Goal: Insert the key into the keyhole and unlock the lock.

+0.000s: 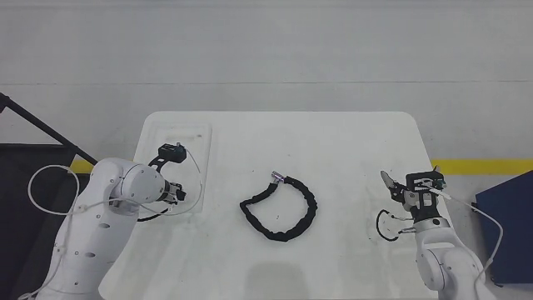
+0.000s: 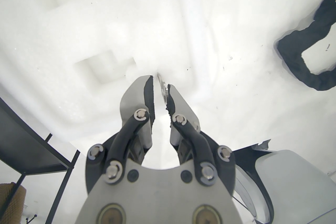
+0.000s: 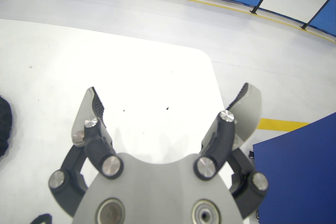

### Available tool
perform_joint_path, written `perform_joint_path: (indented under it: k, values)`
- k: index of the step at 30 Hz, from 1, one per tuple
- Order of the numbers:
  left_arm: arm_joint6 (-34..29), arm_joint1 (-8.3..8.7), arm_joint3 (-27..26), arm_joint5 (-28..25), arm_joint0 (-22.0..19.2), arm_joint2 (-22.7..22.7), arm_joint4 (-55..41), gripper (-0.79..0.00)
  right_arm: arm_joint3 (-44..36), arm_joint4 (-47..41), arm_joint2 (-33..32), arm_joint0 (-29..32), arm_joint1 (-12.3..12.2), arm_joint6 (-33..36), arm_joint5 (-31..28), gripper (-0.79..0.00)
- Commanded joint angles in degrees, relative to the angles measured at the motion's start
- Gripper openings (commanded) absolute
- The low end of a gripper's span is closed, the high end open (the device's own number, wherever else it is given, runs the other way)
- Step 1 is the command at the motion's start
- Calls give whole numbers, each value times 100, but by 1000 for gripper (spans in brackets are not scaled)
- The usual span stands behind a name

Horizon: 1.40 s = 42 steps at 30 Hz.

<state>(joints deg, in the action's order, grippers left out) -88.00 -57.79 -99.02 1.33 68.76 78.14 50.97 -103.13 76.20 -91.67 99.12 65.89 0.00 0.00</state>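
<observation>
A white desk [image 1: 350, 158] stands on a pale grey floor. At its left side, over a white foam tray [image 1: 196, 137], the left gripper [image 2: 160, 83] pinches a small metal key [image 2: 163, 90] between nearly closed fingers. The black cable lock [image 1: 309, 202] lies curled mid-desk. Near the right edge, the right gripper [image 3: 168, 88] is spread wide

The lock [image 1: 311, 204] lies at the table's [image 1: 350, 150] middle. Left of it sits the foam tray [image 1: 193, 133], the key [image 2: 163, 89] over it.
</observation>
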Motion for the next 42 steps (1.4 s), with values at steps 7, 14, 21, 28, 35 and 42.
perform_joint_path:
  k: [7,14,21,28,35,42]
  values:
    - [0,41,-28,58,-27,-50,16,-582,0,0,0,0,0,0,0,0]
    - [0,69,-70,94,-40,-124,41,-622,0,0,0,0,0,0,0,0]
    - [0,98,-61,150,-98,-214,79,-634,0,0,0,0,0,0,0,0]
    - [0,117,-18,192,-189,-331,133,-650,0,0,0,0,0,0,0,0]
    - [0,122,96,296,-318,-475,43,-696,0,0,0,0,0,0,0,0]
    - [0,131,274,375,-459,-610,117,-785,0,0,0,0,0,0,0,0]
